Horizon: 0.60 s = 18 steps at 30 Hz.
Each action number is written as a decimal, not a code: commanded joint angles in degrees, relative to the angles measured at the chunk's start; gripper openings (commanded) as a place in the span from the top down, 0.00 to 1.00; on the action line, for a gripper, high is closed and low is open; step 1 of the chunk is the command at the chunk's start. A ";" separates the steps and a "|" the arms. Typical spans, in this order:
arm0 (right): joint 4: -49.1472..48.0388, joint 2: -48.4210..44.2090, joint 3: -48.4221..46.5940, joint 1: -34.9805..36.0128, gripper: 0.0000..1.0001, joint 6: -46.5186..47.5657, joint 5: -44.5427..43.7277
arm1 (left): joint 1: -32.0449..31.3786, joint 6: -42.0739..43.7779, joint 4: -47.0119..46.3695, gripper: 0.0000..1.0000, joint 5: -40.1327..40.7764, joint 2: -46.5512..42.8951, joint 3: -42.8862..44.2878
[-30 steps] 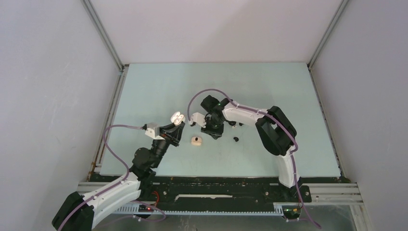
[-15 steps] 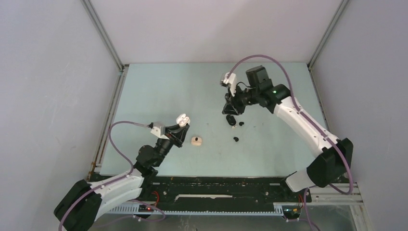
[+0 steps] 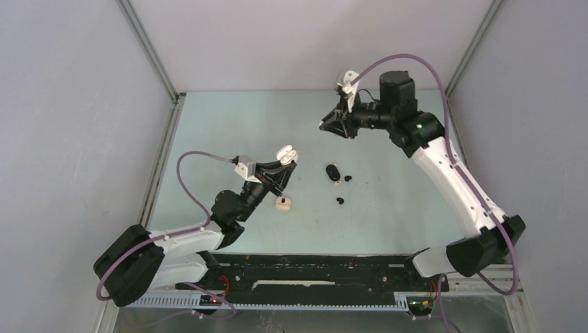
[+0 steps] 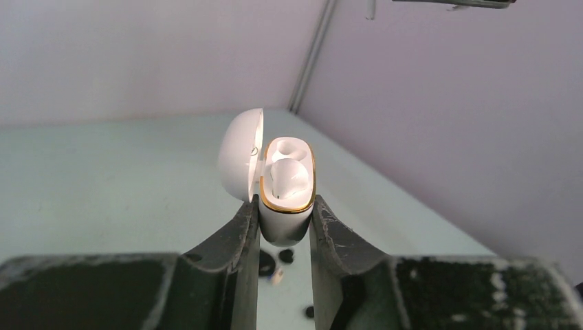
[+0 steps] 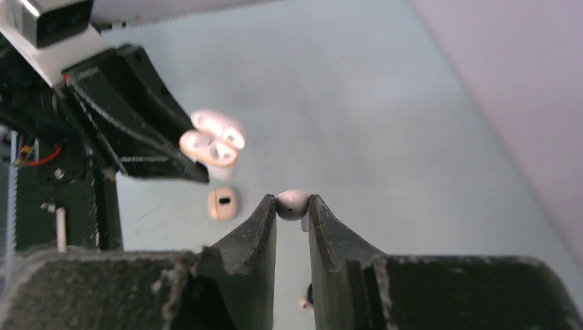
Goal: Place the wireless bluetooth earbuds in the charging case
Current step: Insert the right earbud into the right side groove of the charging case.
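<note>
My left gripper (image 3: 283, 164) (image 4: 285, 204) is shut on the lower body of a white charging case (image 3: 286, 154) (image 4: 289, 206) with a gold rim, held above the table with its lid open. One white earbud (image 4: 289, 180) sits in the case, with an empty socket (image 4: 285, 146) above it. High over the table's middle, my right gripper (image 3: 331, 127) (image 5: 292, 201) is shut on a second white earbud (image 5: 293, 206), pinched at the fingertips. In the right wrist view, the case (image 5: 213, 147) shows blurred, above and to the left.
A closed beige case (image 3: 283, 202) (image 5: 223, 203) lies on the pale green table (image 3: 229, 125) under the left gripper. A black case (image 3: 333, 172) and two black earbuds (image 3: 347, 178) (image 3: 340, 200) lie mid-table. Walls close the table in.
The right arm has risen from the table's middle, carrying the white earbud. The left arm has carried the open case to the right.
</note>
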State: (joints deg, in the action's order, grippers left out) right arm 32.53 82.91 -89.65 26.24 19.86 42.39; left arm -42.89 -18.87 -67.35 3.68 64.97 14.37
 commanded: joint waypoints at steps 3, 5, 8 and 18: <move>-20.93 -11.54 6.78 2.10 1.00 -10.64 -6.53 | -3.84 3.71 -1.55 1.00 1.35 -1.07 5.69; -28.34 -15.21 13.40 3.80 1.00 -14.37 -12.63 | -4.60 4.76 -0.99 1.00 2.60 -1.95 5.77; -35.82 -19.02 21.13 6.79 1.00 -16.34 -15.81 | -5.85 6.93 0.22 1.00 4.05 -3.36 5.69; -52.47 -22.53 32.77 11.92 1.00 -19.41 -19.90 | -8.17 8.68 2.29 1.00 5.77 -5.63 5.98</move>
State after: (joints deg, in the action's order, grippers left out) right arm -8.91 61.78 -57.25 36.03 2.31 25.47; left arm -49.93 -13.04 -65.30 8.03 60.77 18.83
